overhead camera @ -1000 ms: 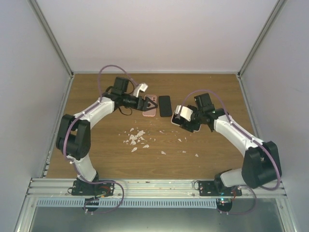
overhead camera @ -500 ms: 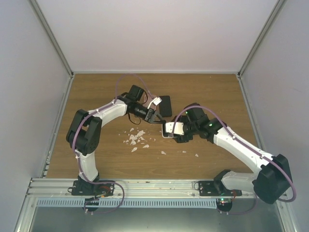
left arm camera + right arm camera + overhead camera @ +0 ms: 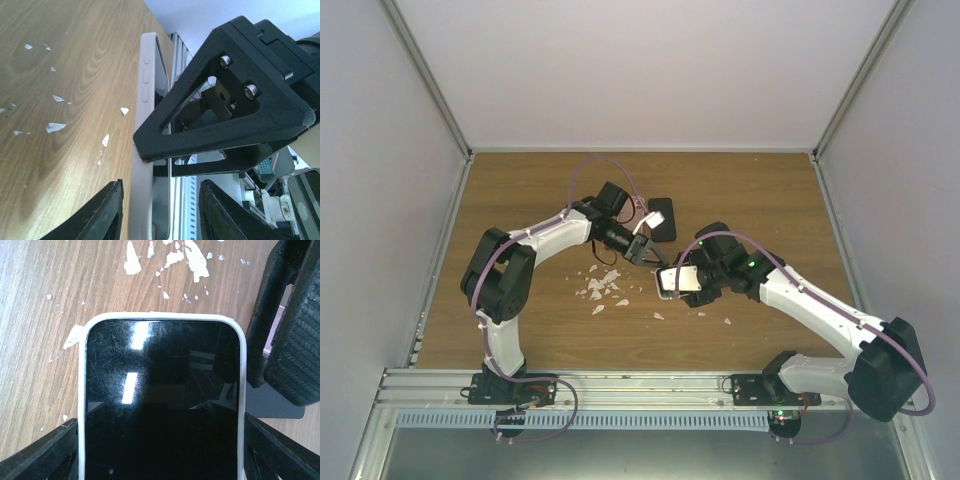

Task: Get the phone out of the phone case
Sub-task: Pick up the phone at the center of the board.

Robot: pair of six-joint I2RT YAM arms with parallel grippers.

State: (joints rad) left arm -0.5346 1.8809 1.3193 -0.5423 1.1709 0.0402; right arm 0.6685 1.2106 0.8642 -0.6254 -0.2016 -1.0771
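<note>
On the wooden desk [image 3: 520, 200], near its middle, my right hand [image 3: 161, 455] pinches the phone [image 3: 160, 390] by its two long sides, dark screen facing my wrist camera, the phone seated in its white phone case [image 3: 145, 125]. My left hand [image 3: 160, 215] is spread, one finger to each side of the case's button edge; contact I cannot confirm. A second black phone [image 3: 662, 217] lies farther back, and white flakes [image 3: 602, 288] are scattered just left of the held phone.

White flakes [image 3: 600, 288] scattered on the wooden table [image 3: 520, 195], pale walls [image 3: 620, 70] on three sides.
</note>
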